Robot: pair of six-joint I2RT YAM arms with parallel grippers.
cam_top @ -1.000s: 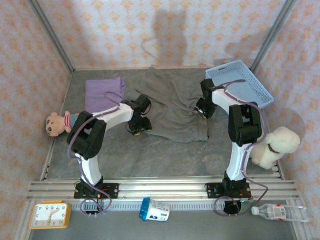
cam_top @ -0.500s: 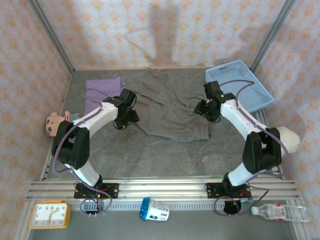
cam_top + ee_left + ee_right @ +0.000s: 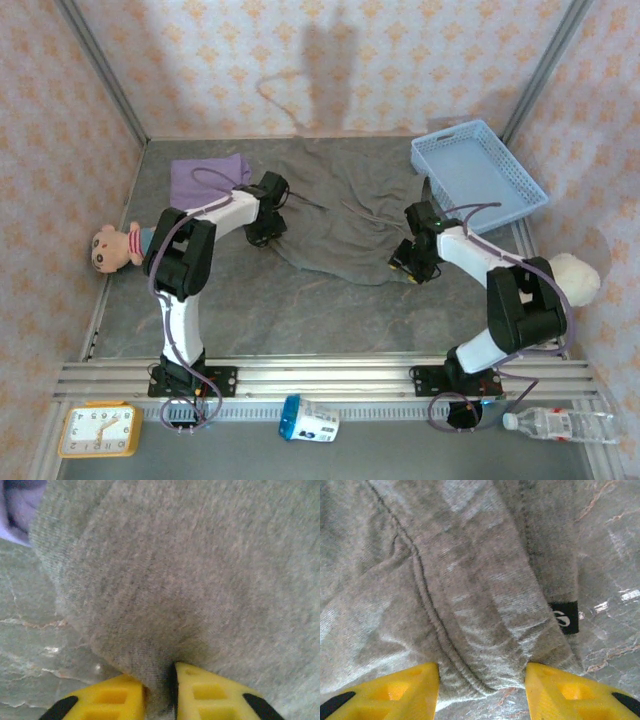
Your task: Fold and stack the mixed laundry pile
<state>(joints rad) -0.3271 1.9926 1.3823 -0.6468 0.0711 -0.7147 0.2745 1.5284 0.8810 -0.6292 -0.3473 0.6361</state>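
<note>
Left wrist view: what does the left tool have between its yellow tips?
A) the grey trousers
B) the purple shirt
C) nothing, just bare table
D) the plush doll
A: a bunched fold of the grey trousers is squeezed in the narrow gap of the left tool.

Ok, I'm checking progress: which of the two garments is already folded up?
The lilac-purple shirt, a compact rectangle at the table's back left. The grey-brown trousers are not folded: they lie spread loosely across the middle.
</note>
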